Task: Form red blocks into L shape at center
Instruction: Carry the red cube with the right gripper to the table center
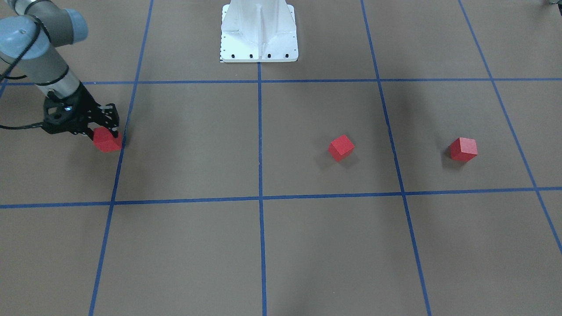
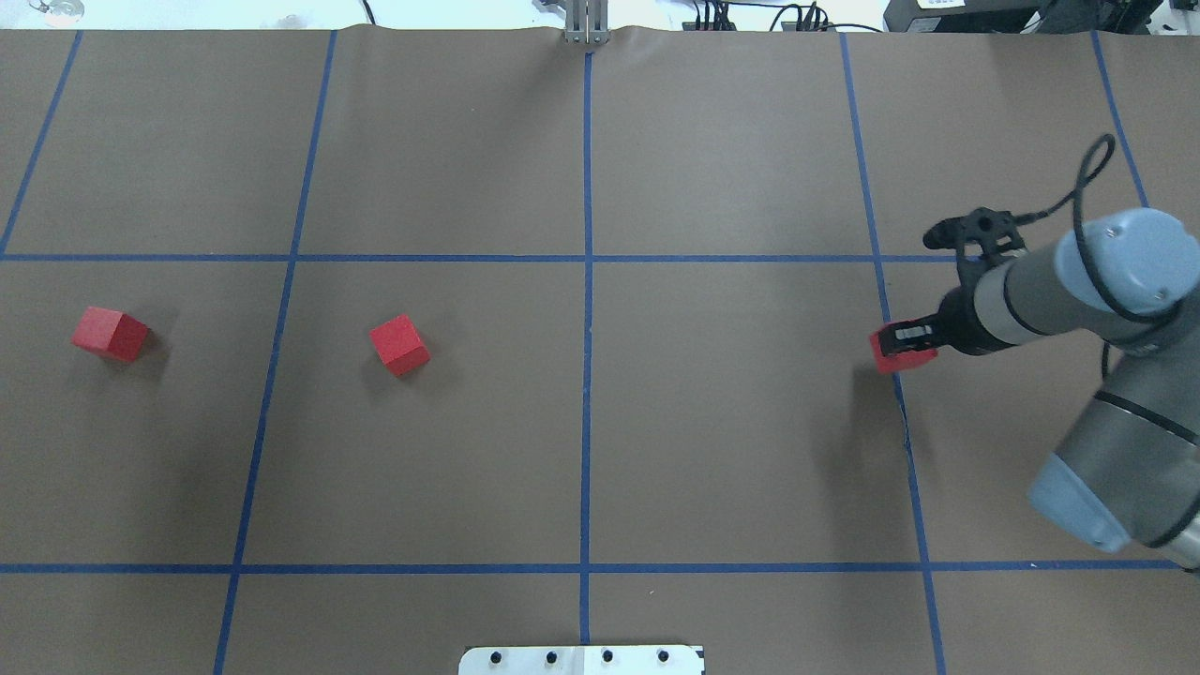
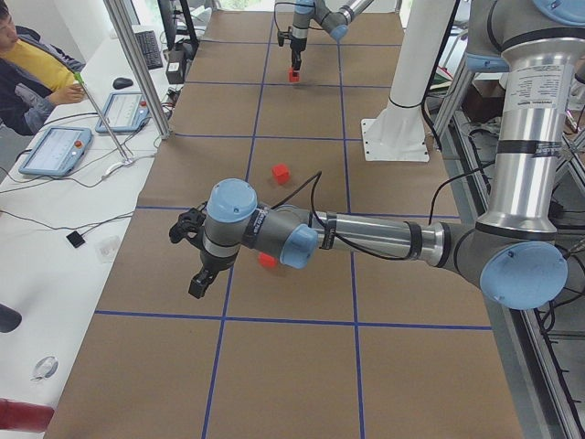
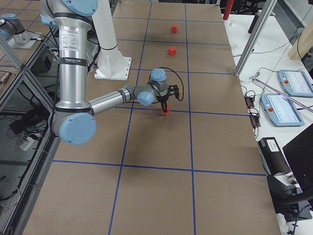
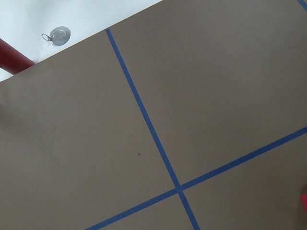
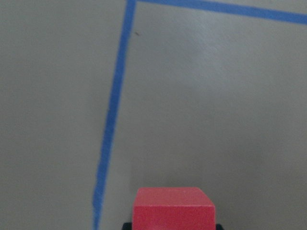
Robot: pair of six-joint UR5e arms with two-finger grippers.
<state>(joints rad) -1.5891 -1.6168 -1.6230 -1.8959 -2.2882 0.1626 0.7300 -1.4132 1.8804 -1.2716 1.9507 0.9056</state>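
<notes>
Right of the overhead frame: right claw [image 2: 905,339] clamped on one red block [image 2: 886,356], over the vertical blue tape line [image 2: 858,112] next right of the center line [image 2: 587,412]. Lifted, not resting on the brown worktop [image 2: 731,450]. Coming move, by the look of it: a straight carry leftward in the frame, along the row, to the center line, midway between the two horizontal tapes [image 2: 731,258].

Beyond that line, left of center, a second red block [image 2: 399,344], turned off the grid. Further on, near the left edge, a third red block [image 2: 111,334]. Both in the half nearer the left arm [image 3: 366,240]. Cubes, so no long axis to square up, only faces to line up for the L.

Left claw [image 3: 199,282] visible only in the side view, near the third red block; open or closed, impossible to tell. No writing on the blocks; arm labels [image 3: 535,87] too small to read.
</notes>
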